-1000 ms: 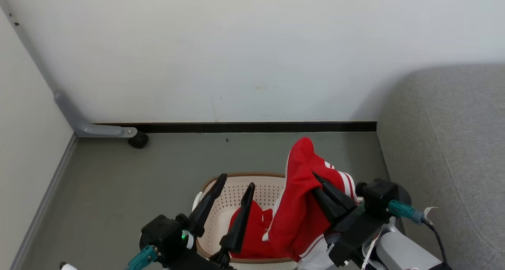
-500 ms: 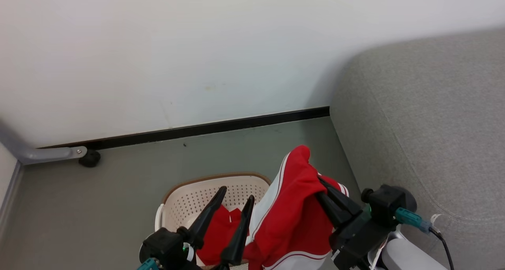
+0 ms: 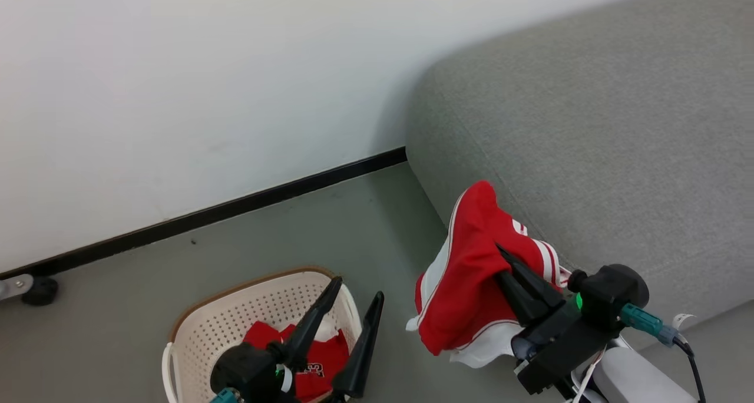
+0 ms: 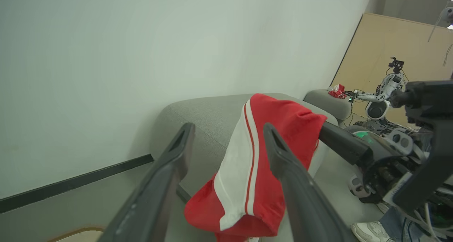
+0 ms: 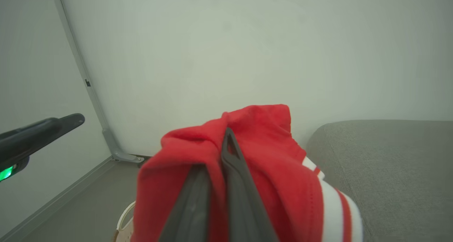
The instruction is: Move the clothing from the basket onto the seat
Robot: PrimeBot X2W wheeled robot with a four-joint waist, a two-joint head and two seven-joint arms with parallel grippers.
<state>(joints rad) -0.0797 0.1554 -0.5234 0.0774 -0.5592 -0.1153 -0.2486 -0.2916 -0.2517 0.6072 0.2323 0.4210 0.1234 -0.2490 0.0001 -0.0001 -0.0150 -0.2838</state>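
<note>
**A:** What sits furthest left?

**B:** A black caster [image 3: 38, 290] by the baseboard. Right of it, the basket [image 3: 235, 320] stands on the grey floor, apart from the wall.

**A:** Is there anything inside?

**B:** A red jersey [image 3: 324, 353] lies crumpled on the bottom, with dark numerals showing on it. The fingers in front of it hide part of it.

**A:** Whose fingers are those?

**B:** They belong to the left end effector [image 3: 358, 287]. It hovers over the basket's right side with its fingers spread wide apart and nothing between them.

**A:** And further right?

**B:** A red garment [image 3: 465, 285] with white side panels and stripes hangs in the air, clear of the floor, between the basket and the seat.

**A:** What holds it up?

**B:** The right end effector [image 3: 503, 254] does. Its fingers are pressed together on a fold near the garment's top, and the cloth drapes over and down past them. In the right wrist view, red fabric bunches around both fingers.

**A:** Where is the seat?

**B:** The seat [image 3: 618, 155] is at the far right, grey and rounded, with one end against the wall. The garment hangs near its front edge. I cannot tell whether it brushes the upholstery.
</note>
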